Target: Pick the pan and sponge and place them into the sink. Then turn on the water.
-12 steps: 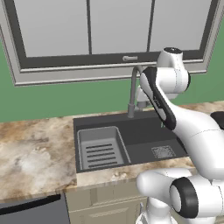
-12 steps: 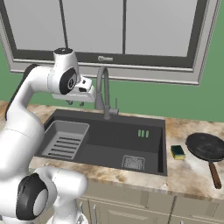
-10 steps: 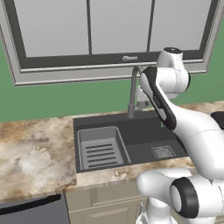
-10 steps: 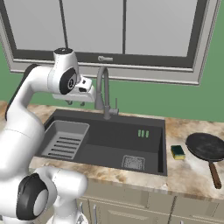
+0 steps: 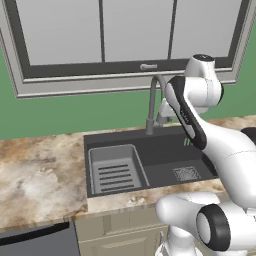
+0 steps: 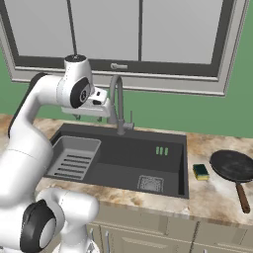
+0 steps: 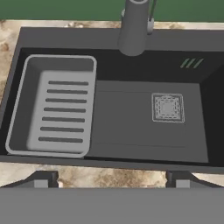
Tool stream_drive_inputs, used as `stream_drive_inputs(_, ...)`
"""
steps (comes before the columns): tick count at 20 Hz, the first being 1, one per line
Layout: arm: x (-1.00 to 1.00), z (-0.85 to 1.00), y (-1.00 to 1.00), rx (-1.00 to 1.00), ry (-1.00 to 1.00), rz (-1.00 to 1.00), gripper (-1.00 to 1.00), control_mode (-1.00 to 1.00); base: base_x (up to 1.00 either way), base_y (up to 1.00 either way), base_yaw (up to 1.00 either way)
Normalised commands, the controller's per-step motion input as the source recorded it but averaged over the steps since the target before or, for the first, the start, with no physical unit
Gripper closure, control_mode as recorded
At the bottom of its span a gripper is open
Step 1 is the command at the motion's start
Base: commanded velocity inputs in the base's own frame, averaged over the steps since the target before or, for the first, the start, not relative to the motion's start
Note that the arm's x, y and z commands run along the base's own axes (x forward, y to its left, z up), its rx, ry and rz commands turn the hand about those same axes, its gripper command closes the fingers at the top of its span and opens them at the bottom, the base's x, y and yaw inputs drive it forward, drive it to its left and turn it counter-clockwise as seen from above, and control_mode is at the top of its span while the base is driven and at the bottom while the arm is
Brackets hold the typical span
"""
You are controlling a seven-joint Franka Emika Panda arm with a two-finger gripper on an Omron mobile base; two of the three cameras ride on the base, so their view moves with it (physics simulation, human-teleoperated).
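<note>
step in hand: reaching for the first pick. the pan and the sponge both sit on the counter to the right of the sink, and neither is in the basin yet.
how to do it well: swing the hand out right, past the basin's right rim, and come straight down from above. the pan's brownish handle points toward the near edge and looks like the easiest thing to pinch across. the sponge lies just beside the pan's left rim, so whichever goes first, i'd keep the fingers clear of the other.
watch for: the faucet stands just beside the hand, so lift clear before sweeping sideways.
gripper: gripper is spread wide with nothing between its tips, both dark tips showing at the bottom of the hand view.
arm pose: arm rises tall from the base, elbow high, wrist held up by the window sill with the hand aimed down over the sink, well apart from pan and sponge.
below the hand: rack insert on the basin's left side, drain grate toward the right.
water: no stream from the spout; that step comes last.
progress: early, by my read; nothing placed yet.
</note>
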Motion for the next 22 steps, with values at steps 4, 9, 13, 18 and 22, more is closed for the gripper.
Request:
stream_drive_inputs(4, -0.19, 0.0, -0.12, 0.03, 0.0, 0.04, -1.0, -1.0, 0.0, 0.0, 0.0)
stream_drive_inputs(9, -0.19, 0.0, -0.17, 0.04, 0.0, 0.06, -1.0, -1.0, 0.0, 0.0, 0.0)
stream_drive_inputs(13, -0.15, 0.03, -0.19, 0.02, 0.0, 0.07, -1.0, -1.0, 0.0, 0.0, 0.0)
stream_drive_inputs(18, -0.14, 0.17, -0.19, 0.0, 0.0, 0.09, -1.0, -1.0, 0.0, 0.0, 0.0)
stream_drive_inputs(22, -0.19, 0.24, -0.36, 0.0, 0.03, 0.06, -1.0, -1.0, 0.0, 0.0, 0.0)
